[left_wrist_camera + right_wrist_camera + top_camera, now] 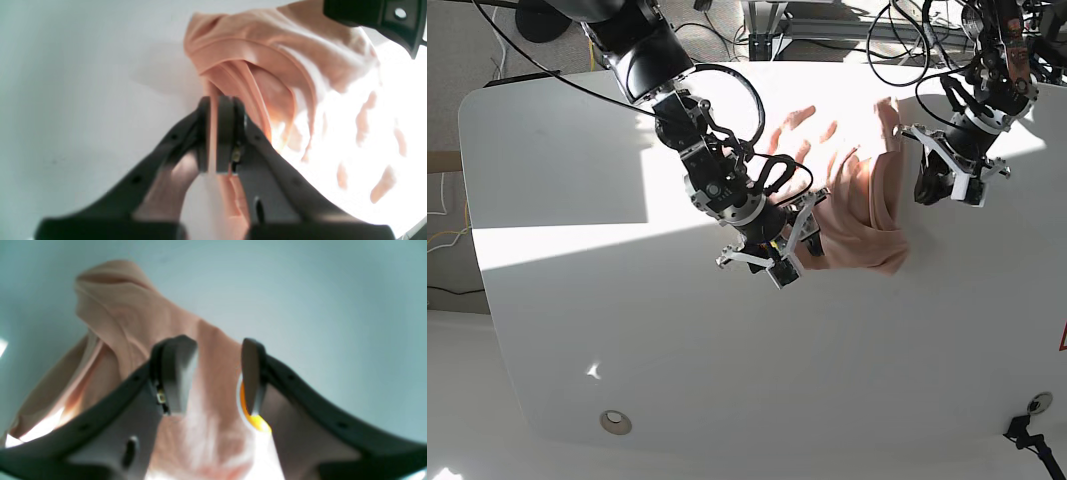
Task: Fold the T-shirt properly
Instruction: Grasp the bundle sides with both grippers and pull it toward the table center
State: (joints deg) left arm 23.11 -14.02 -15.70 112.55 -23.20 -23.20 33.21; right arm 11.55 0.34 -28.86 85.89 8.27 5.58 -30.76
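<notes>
Left gripper [218, 136] closing in the air above the T-shirt [267, 66] edge mid-frame, right gripper [213, 376] spread astride it; we'd grip hems, since it's thin, limp and bunches easily.

T-shirt [367, 140] washed out by glare, left wrist view blurred

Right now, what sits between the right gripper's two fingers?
In the right wrist view, the right gripper stands open, with a fold of the T-shirt running between its fingers. A yellow patch shows by the other finger.
</notes>
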